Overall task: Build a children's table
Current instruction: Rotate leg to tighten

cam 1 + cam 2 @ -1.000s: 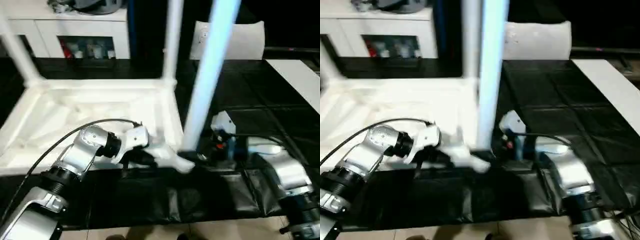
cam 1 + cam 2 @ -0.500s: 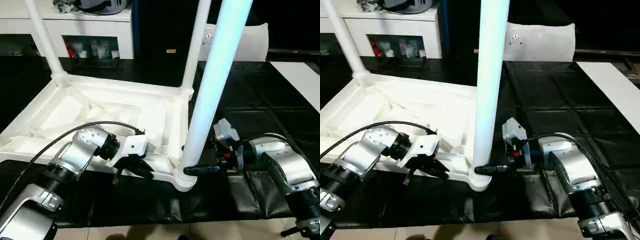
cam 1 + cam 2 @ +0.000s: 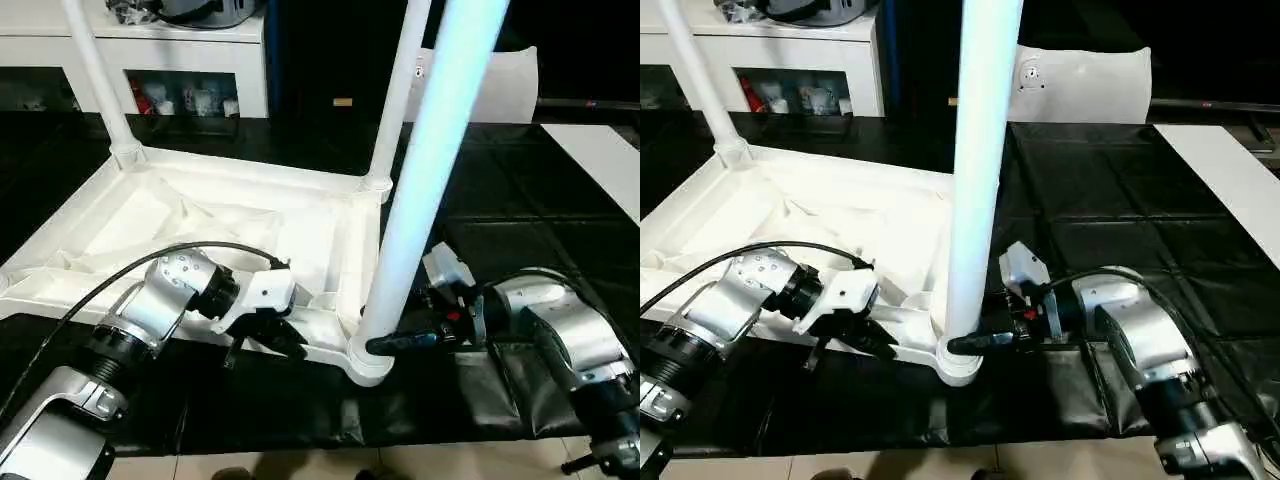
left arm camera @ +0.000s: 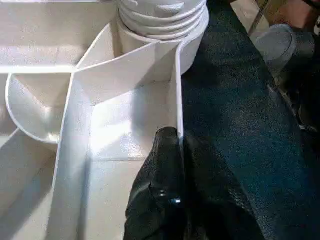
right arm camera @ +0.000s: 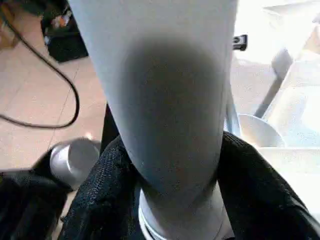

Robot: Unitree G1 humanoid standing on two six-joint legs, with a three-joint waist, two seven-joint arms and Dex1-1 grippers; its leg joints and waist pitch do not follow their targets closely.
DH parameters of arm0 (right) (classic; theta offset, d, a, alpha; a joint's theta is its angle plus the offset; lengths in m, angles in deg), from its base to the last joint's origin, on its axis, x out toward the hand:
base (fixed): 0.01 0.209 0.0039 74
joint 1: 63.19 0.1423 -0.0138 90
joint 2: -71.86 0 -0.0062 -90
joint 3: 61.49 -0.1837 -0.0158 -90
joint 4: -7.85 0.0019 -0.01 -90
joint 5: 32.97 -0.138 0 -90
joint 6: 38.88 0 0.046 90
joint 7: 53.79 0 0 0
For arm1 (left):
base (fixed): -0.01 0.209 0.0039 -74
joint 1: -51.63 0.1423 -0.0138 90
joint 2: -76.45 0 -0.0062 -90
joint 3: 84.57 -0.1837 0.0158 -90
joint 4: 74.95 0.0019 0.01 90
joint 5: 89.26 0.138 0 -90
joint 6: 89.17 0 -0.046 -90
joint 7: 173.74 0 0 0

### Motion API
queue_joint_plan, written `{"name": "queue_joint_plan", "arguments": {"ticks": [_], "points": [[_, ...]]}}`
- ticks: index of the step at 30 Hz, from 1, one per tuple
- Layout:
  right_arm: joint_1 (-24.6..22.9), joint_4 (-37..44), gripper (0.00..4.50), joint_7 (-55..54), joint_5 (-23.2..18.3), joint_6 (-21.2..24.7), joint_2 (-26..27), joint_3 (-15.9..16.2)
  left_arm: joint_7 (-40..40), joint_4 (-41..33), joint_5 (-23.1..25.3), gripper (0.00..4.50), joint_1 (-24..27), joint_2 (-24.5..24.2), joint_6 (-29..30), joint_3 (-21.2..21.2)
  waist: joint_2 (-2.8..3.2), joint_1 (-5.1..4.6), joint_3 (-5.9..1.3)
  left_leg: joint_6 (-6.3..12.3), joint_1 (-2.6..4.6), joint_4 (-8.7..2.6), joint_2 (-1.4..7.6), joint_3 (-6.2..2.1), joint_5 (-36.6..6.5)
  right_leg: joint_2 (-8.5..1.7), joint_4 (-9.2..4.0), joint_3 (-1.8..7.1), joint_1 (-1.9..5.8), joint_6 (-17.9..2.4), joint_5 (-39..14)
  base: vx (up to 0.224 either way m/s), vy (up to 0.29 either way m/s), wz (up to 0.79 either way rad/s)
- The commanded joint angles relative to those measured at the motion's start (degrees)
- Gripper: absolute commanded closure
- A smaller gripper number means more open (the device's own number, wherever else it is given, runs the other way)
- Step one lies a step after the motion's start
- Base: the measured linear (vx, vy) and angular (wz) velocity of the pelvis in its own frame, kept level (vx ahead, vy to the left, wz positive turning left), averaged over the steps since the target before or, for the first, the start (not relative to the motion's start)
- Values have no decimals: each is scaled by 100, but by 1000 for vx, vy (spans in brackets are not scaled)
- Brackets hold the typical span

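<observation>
Item: children's table (image 3: 230,215), white plastic, lying upside down on my black-covered bench (image 3: 520,190), ribbed underside up. It fills the 9 to 12 o'clock part of my head views, its near corner reaching the centre.

Legs fitted: three show standing in corner sockets. One far leg (image 3: 92,75) at 11 o'clock, a second far leg (image 3: 398,95) at 12 o'clock, and the near leg (image 3: 425,170) rising through the centre from the socket (image 3: 366,362) closest to me. The table's fourth corner, toward 9 o'clock, lies at or past the left edge of my head views, so I cannot tell whether it has a leg.

Left hand (image 3: 268,338): fingers pinched together on the tabletop's thin near rim (image 4: 177,107), one finger (image 4: 165,165) inside the rim and one outside, just beside the near socket. I judge it is steadying the top.

Right hand (image 3: 985,341): fingers set around the foot of the near leg, one finger (image 5: 107,200) on each side and touching it, just above the socket. The hand is about half open, the leg between its fingers.

Progress: late. By my judgement, what remains is seating or turning the near leg fully home, checking the fourth corner, then righting the table.

Other: white cabinet (image 3: 180,50) with shelves at 11 o'clock, small items inside.

Writing: none legible; no brand or label can be read on table, legs or cabinet.
</observation>
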Motion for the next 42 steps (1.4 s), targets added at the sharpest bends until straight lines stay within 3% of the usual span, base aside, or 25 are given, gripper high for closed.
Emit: {"name": "queue_joint_plan", "arguments": {"ticks": [1,3,5,7,9,10,13,16,17,18,20,23,25,28,32,33,36,42], "points": [[-113,331,254,-361,-267,325,179,-160,355,-147,-71,450,-178,206,302,137,22,-40,-354,224,0,-407,-36,144,-1115,-255,-378,167,384,-830,-2205,0,0,0],[-268,486,254,-949,-235,509,412,-281,862,-116,-92,450,-214,405,692,327,-1,-52,-345,176,3,-407,-62,133,-1214,-266,-421,138,394,-681,-2624,0,0,0],[-365,576,254,-1604,-27,528,675,-347,1180,-154,-100,450,-203,529,940,433,8,-80,-307,112,29,-398,-85,135,-1346,-261,-517,110,340,-454,-3158,0,0,0],[-401,604,255,-1976,116,532,834,-366,1357,-173,-83,450,-191,598,1064,479,-8,-164,-335,65,-31,-406,-121,96,-1328,-270,-548,49,399,-220,-3434,0,0,0],[-424,627,255,-2585,296,672,1131,-399,1789,-130,-13,450,-225,777,1274,582,-21,-253,-328,83,-47,-395,-131,98,-1278,-253,-557,48,374,-205,-3359,0,0,0],[-388,607,255,-3325,481,851,1520,-457,2369,-32,49,450,-315,1032,1502,729,-23,-324,-328,67,-53,-381,-143,101,-1279,-240,-556,45,361,-222,-3363,0,0,0],[-272,519,256,-4096,680,1053,1970,-500,3075,62,68,450,-437,1398,1829,945,-22,-384,-348,137,-39,-359,-165,96,-1281,-246,-594,23,358,-176,-3434,0,0,0],[25,140,256,-5277,938,1245,2612,-677,3935,177,92,450,-589,1854,2134,1183,-4,-465,-369,107,-56,-359,-161,98,-1158,-232,-532,55,335,-346,-3106,0,0,0],[218,-117,256,-5775,1078,1292,2893,-760,4278,218,86,450,-644,2060,2221,1300,8,-457,-384,110,-52,-370,-151,83,-1124,-244,-514,57,359,-376,-3000,0,0,0],[332,-276,256,-5948,1136,1214,3011,-791,4413,232,81,450,-666,2164,2263,1346,7,-480,-382,123,-83,-381,-138,85,-1017,-239,-478,83,372,-476,-2707,0,0,0],[452,-441,256,-6092,1168,1060,3148,-839,4533,231,85,450,-681,2276,2304,1382,18,-471,-419,174,-78,-372,-121,98,-863,-247,-424,116,389,-626,-2212,0,0,0],[498,-427,185,-6107,1052,932,3323,-954,4587,152,104,450,-648,2371,2371,1384,26,-437,-434,322,-89,-363,-113,121,-492,-236,-319,157,424,-956,-1255,0,0,0],[447,-322,168,-6087,1023,917,3351,-970,4594,118,142,450,-617,2355,2397,1356,27,-417,-440,426,-91,-367,-112,123,-304,-243,-269,172,463,-1135,-830,0,0,0],[246,-59,140,-5954,973,804,3275,-1022,4570,60,185,450,-532,2245,2418,1310,43,-407,-424,444,-74,-378,-104,129,-369,-247,-279,177,468,-1194,-822,0,0,0],[-167,394,103,-5306,863,620,2715,-978,4280,-79,219,450,-370,1992,2361,1238,50,-393,-395,398,-64,-395,-98,129,-687,-246,-334,173,488,-1057,-1220,0,0,0],[-232,466,93,-5190,856,615,2618,-975,4194,-88,226,450,-343,1933,2307,1213,47,-407,-387,401,-90,-400,-105,124,-744,-247,-350,168,505,-995,-1372,0,0,0],[-426,717,69,-4647,702,599,2186,-1018,3726,-150,191,450,-235,1674,2041,1103,45,-435,-374,406,-92,-395,-117,124,-880,-239,-410,167,484,-843,-1778,0,0,0],[-505,808,62,-3486,545,279,1279,-1033,2772,-235,140,450,-29,1029,1576,852,81,-379,-357,396,-44,-401,-78,114,-1077,-237,-428,156,421,-874,-2006,0,0,0]]}}
